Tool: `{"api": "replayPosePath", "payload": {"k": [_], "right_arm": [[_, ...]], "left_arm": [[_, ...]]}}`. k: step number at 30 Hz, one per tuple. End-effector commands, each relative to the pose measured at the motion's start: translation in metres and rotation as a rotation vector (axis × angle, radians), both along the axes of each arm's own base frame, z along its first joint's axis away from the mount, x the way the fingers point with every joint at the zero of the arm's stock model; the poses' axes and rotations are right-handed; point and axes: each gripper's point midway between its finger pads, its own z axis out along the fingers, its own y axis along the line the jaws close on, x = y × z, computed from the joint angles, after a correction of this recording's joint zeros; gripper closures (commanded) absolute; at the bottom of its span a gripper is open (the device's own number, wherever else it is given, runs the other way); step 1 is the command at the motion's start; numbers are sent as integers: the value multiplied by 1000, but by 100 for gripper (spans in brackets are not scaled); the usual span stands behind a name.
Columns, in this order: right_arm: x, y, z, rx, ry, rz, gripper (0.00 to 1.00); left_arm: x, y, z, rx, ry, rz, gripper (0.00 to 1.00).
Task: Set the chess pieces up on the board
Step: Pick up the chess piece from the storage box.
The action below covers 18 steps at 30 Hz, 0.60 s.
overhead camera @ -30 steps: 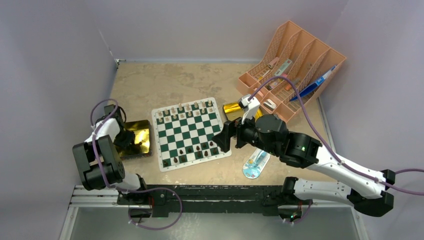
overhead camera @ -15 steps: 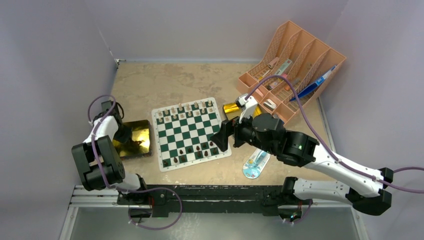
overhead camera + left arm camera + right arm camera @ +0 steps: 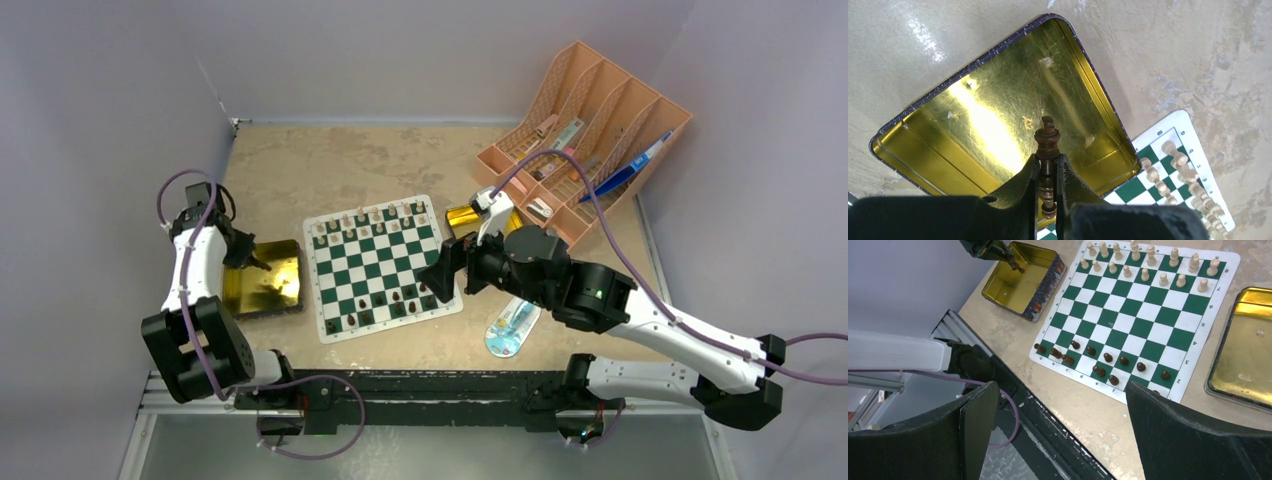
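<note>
The green and white board (image 3: 372,262) lies mid-table. Tan pieces (image 3: 370,222) fill its far rows and several dark pieces (image 3: 397,298) stand in its near rows. My left gripper (image 3: 257,264) hangs over the left gold tin (image 3: 285,292) and is shut on a dark brown piece (image 3: 1047,141), held lengthwise between the fingers (image 3: 1020,182), with the empty tin floor (image 3: 998,110) below it. My right gripper (image 3: 437,281) is open and empty above the board's near right corner. Its view shows the board (image 3: 1133,316), the tan pieces (image 3: 1148,265) and the dark pieces (image 3: 1098,360).
A second gold tin (image 3: 463,216) lies right of the board, partly under my right arm. An orange rack (image 3: 585,130) with pens stands at the back right. A blue-white flat item (image 3: 512,326) lies near the front edge.
My left gripper has risen out of the left tin and drawn back toward the far left with the dark piece in it. My right arm edged slightly left, then held still.
</note>
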Motion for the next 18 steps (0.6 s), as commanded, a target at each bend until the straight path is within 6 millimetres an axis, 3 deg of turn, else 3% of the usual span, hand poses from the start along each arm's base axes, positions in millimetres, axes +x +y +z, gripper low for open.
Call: {"api": "replayPosePath", "payload": {"k": [1, 6, 12, 18], "right_arm": [[4, 8, 23, 67, -15, -7, 1], [20, 7, 23, 27, -29, -86, 1], [14, 34, 36, 105, -34, 4, 1], [22, 51, 54, 250, 0, -40, 1]], "left_arm": [[6, -3, 34, -16, -82, -1, 100], [12, -10, 59, -51, -125, 2, 100], [12, -21, 84, -108, -149, -5, 100], [19, -48, 111, -221, -269, -56, 100]]}}
